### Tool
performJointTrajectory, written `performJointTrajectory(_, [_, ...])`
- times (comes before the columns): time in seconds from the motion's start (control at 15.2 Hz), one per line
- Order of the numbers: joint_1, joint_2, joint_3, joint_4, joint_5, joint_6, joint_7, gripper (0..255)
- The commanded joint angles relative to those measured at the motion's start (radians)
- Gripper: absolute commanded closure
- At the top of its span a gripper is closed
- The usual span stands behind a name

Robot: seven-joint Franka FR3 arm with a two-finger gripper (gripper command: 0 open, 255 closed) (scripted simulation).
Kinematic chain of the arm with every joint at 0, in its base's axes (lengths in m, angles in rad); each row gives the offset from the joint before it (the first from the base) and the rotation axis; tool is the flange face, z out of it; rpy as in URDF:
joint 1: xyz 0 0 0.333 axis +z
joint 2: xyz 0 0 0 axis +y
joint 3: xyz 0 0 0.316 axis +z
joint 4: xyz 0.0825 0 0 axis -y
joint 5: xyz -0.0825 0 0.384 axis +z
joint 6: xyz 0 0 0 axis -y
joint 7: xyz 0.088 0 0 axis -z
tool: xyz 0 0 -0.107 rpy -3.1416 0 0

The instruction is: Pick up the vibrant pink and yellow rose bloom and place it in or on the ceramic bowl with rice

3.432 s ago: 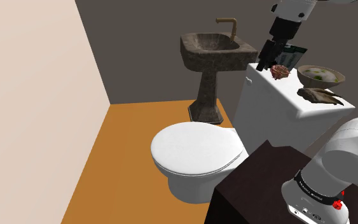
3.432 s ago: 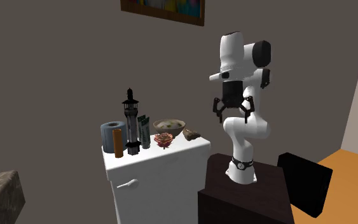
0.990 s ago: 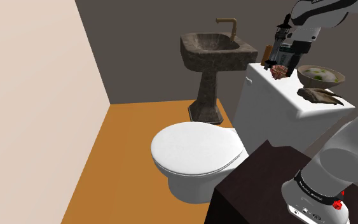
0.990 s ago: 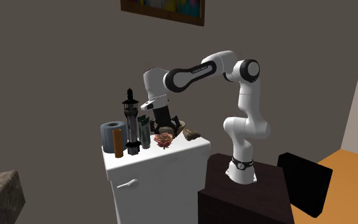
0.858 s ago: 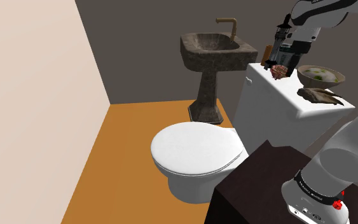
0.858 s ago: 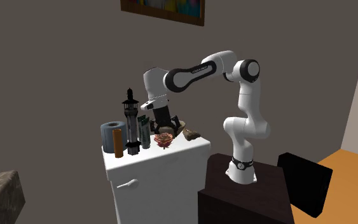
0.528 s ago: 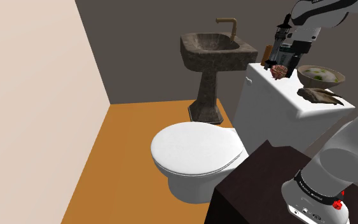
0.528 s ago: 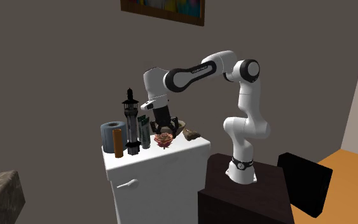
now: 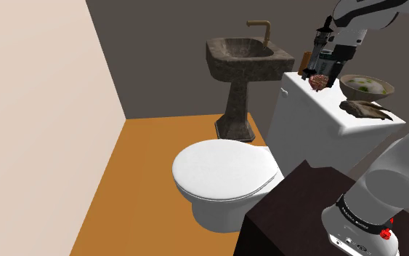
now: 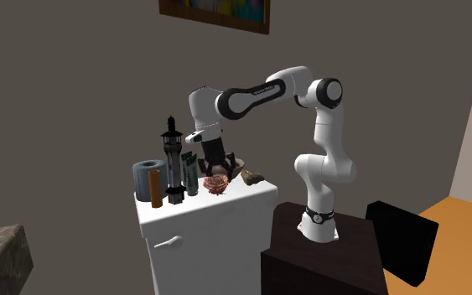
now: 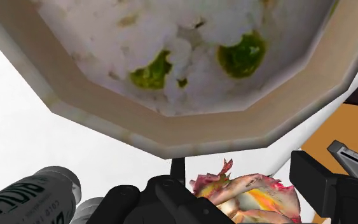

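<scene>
Grasp stage, transfer not yet done. Upper right of the shoulder view: the tool (image 9: 317, 77) stands down over the rose bloom (image 9: 317, 83) on the white toilet tank lid (image 9: 319, 103). The ceramic bowl of rice (image 9: 361, 95) sits just to the bloom's right, apart from it. The wrist view gives the grip: both black fingers (image 11: 314, 181) press against pink and yellow petals, so I read the tool as clamped on the bloom. I cannot tell whether the bloom is clear of the lid. Left to do, by my judgement: lift, a short carry to the bowl, release over the rice. The wrist view shows the bowl's contents, white rice with green bits, just beyond the fingers. The shoulder view shows a brown lumpy object (image 9: 364, 109) in front of the bowl. The second exterior view adds the arm's long reach from the stand, plus a tall black lantern-like piece (image 10: 171, 159) and a grey-blue roll (image 10: 147, 177) at centre left.
</scene>
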Motion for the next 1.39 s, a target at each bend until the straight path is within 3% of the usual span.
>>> performJointTrajectory(0.0, [0.0, -0.005, 0.001, 0.019, -0.003, -0.023, 0.002, 255])
performJointTrajectory(1.32, [0.006, 0.014, 0.005, 0.305, 0.012, -0.294, 0.008, 255])
